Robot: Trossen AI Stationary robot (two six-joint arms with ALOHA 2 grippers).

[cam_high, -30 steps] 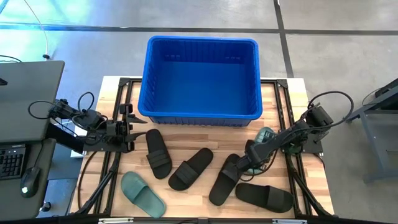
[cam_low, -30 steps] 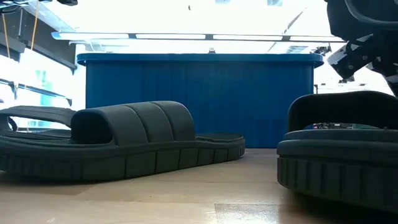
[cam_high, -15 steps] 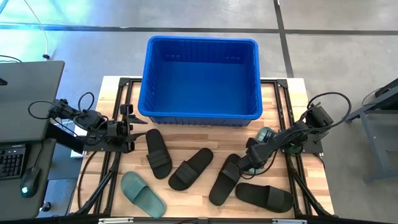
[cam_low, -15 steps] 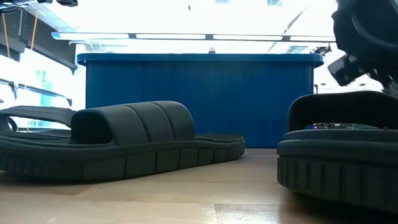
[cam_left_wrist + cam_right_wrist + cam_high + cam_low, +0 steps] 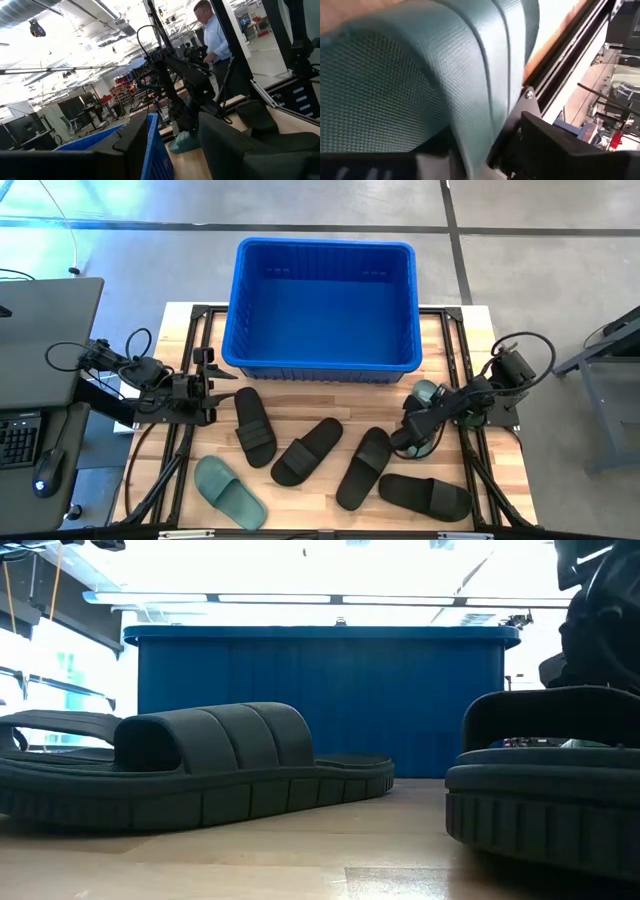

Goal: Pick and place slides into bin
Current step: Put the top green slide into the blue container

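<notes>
Blue plastic bin [image 5: 325, 305] stands at the far middle of the wooden tabletop [image 5: 300, 490], nothing visible inside it. Four black slides lie on the boards nearer than the bin: one [image 5: 254, 425] toward the left, one [image 5: 307, 451] at centre, one [image 5: 364, 468] right of centre, one [image 5: 424, 496] at the near right. A sage green slide [image 5: 229, 491] lies at the near left. A second green slide [image 5: 425, 398] sits near the bin's right front corner, mostly covered by the right claw [image 5: 418, 432]. The right wrist view shows this slide's ribbed strap [image 5: 470, 65] pressed close against the claw; whether the fingers are clamped on it I cannot tell. Left claw [image 5: 207, 385] rests at the tabletop's left edge, well apart from the slides, fingers slightly apart. A person [image 5: 212, 37] stands in the room beyond.
</notes>
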